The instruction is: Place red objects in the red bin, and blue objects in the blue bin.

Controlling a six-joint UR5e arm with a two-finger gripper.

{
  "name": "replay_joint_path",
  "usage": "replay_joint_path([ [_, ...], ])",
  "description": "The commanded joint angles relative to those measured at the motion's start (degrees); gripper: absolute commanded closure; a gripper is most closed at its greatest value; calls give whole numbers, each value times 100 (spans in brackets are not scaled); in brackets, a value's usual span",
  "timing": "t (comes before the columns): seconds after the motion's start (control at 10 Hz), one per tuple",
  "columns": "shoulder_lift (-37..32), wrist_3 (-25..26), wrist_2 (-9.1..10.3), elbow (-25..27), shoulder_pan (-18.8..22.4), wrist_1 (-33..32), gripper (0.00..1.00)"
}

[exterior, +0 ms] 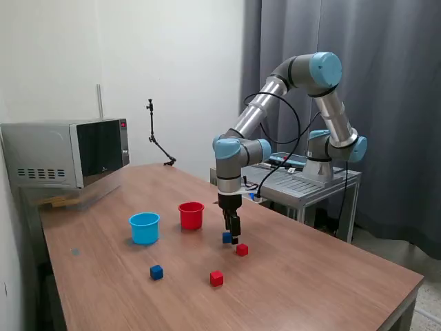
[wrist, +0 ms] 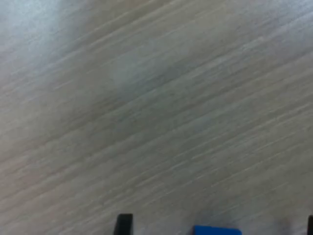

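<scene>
My gripper [exterior: 232, 238] is down at the table with its jaws open on either side of a dark blue cube [exterior: 227, 237]. In the wrist view that cube [wrist: 216, 230] lies between the two dark fingertips [wrist: 124, 224], apart from both. A red cube [exterior: 242, 249] sits just beside the gripper, toward the exterior view's right. A second red cube [exterior: 216, 278] and a second blue cube [exterior: 156, 272] lie nearer the front. The red cup [exterior: 191, 215] and the light blue cup [exterior: 144, 227] stand upright on the exterior view's left of the gripper.
A microwave [exterior: 65, 153] stands at the back left corner of the wooden table [exterior: 310, 283]. A thin black stand [exterior: 157, 141] rises at the far edge. The arm's base sits on a metal cart [exterior: 303, 181] behind the table.
</scene>
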Motion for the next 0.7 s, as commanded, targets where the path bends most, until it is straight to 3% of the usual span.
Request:
replay_joint_path([
  [0.0,-8,-7,0,-39,0,0,0],
  [0.6,1,2,0,-39,0,0,0],
])
